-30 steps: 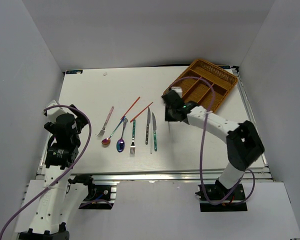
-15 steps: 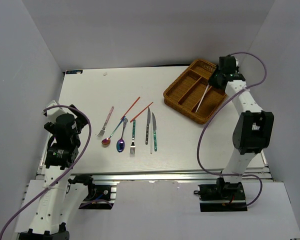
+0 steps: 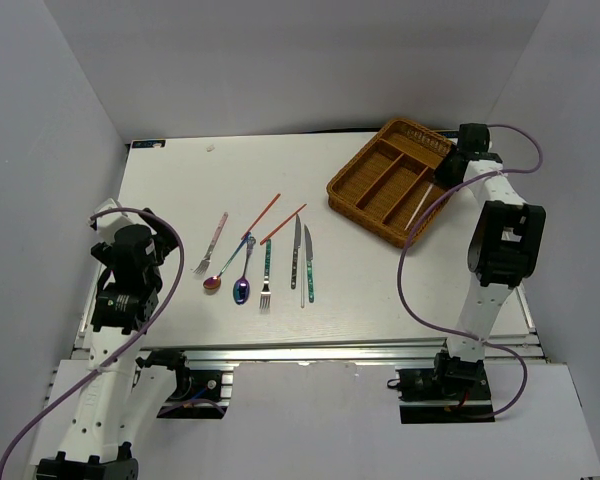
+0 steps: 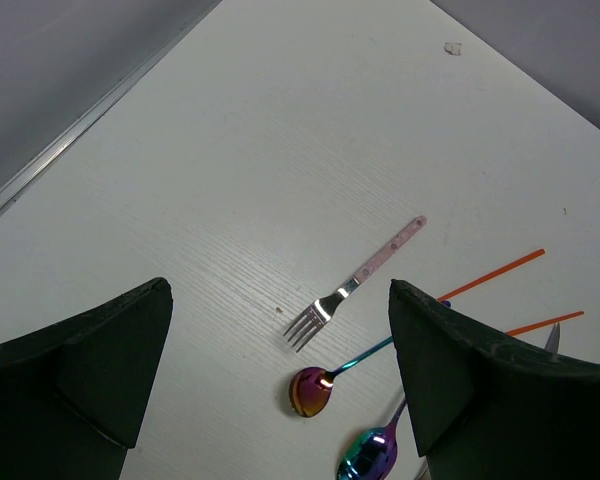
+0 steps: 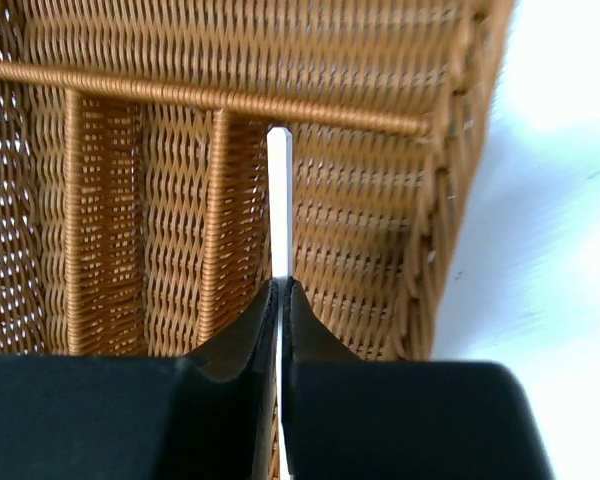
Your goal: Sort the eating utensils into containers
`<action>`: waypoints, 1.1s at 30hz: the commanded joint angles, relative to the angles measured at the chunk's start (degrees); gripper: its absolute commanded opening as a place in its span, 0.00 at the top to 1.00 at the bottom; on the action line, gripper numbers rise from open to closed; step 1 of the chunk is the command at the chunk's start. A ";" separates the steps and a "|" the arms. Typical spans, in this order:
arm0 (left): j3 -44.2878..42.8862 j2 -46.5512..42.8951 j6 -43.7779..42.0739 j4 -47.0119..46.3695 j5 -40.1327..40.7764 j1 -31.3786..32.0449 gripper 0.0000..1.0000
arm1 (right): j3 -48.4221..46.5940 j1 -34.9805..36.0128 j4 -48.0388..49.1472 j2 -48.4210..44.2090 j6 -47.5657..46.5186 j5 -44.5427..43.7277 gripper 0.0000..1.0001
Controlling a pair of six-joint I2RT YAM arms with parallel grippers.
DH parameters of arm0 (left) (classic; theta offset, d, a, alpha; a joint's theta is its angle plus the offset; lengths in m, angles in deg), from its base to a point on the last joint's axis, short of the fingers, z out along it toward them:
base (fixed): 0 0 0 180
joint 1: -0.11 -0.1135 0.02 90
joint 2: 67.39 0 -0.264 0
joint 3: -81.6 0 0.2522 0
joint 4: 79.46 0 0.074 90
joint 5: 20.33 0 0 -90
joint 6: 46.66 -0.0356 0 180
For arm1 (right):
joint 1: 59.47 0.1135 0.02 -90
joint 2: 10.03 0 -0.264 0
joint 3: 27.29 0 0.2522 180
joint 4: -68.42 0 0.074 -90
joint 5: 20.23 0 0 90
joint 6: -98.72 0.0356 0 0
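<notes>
While the left claw (image 4: 280, 345) is hanging wide open above the fork (image 4: 355, 285), the right claw (image 5: 281, 292) is pinching a pale chopstick (image 5: 278, 200) in the outer slot of the tray (image 5: 110, 200).

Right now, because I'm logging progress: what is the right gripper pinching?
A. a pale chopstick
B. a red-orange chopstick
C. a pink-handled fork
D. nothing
A. In the right wrist view, the right gripper has its fingers shut on a thin pale chopstick that reaches out over the wicker tray.
</notes>
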 commanded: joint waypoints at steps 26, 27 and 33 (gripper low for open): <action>0.21 -0.11 -0.03 0.02 -0.18 -0.20 0.02 | 11.47 36.63 -2.62 -18.18 -6.78 -17.24 0.14; 0.12 0.06 -0.03 0.02 -0.18 -0.20 0.02 | 12.53 38.83 -2.79 -18.18 -5.12 -19.52 0.14; -0.06 0.50 -0.03 0.19 -0.09 -0.20 0.02 | 15.00 53.17 -2.53 -15.46 1.21 -24.99 0.16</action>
